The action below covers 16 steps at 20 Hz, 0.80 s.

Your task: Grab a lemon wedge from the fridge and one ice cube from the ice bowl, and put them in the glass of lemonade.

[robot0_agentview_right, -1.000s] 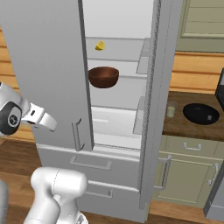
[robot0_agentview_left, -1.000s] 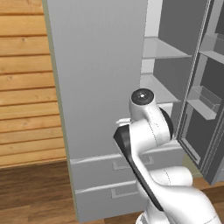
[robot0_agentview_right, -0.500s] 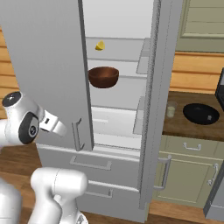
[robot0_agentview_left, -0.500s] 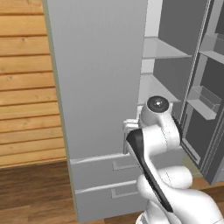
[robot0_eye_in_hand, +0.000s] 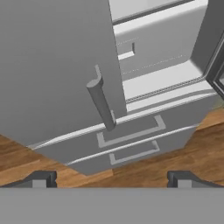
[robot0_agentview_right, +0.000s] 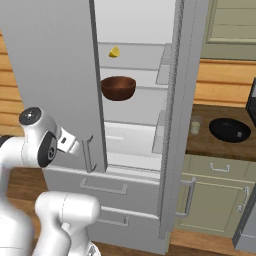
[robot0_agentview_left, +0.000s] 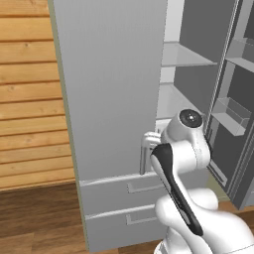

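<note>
The grey fridge point(robot0_agentview_right: 55, 60) stands with its right door swung out; its left door point(robot0_agentview_left: 114, 89) is shut. The lemon wedge point(robot0_agentview_right: 114, 51) lies on the top shelf, above a brown bowl point(robot0_agentview_right: 118, 87). On the wooden counter to the right stand the glass of lemonade point(robot0_agentview_right: 195, 125) and the black ice bowl point(robot0_agentview_right: 229, 130). My gripper point(robot0_agentview_right: 71, 144) is open and empty, just left of the left door's bar handle point(robot0_agentview_right: 89, 154), apart from it. In the hand view the gripper point(robot0_eye_in_hand: 111, 179) has its tips wide apart, with the handle point(robot0_eye_in_hand: 101, 103) ahead above the two drawers point(robot0_eye_in_hand: 131, 135).
The right fridge door point(robot0_agentview_left: 233, 114) with its door bins stands open at the right. Olive-green cabinets point(robot0_agentview_right: 215, 200) sit under the counter. A wooden plank wall point(robot0_agentview_left: 30, 99) lies left of the fridge, with wooden floor point(robot0_eye_in_hand: 26, 162) below.
The arm has swung right and lower toward the left door's handle, bringing the hand close beside it. The gripper has stayed open; the fridge and its contents have not moved.
</note>
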{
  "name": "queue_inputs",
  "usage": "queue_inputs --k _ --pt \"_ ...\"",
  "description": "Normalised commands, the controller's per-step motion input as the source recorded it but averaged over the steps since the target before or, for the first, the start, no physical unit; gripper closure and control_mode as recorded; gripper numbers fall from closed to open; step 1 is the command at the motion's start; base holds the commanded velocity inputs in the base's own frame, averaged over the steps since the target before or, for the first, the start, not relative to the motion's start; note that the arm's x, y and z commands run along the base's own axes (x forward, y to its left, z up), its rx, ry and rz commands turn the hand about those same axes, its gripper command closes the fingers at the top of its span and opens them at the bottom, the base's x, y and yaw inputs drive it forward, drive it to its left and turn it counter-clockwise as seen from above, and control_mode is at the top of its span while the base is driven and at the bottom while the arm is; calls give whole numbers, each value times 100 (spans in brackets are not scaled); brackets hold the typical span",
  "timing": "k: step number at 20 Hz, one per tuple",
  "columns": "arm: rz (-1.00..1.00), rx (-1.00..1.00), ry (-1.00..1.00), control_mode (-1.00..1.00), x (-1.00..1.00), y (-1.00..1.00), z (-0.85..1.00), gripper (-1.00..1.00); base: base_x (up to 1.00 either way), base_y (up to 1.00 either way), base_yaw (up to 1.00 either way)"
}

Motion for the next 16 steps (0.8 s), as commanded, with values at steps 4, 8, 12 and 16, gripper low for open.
queue_inputs --k 4,8,12,16 --pt "6 -3 1 -100 41 13 -17 -100 0 0 0" --pt "9 -3 0 -100 31 0 -27 -100 0 0 0" --pt "15 -7 -9 -100 2 -7 -36 -100 0 0 0" --pt "14 -6 -8 -100 3 -6 -33 -100 0 0 0"
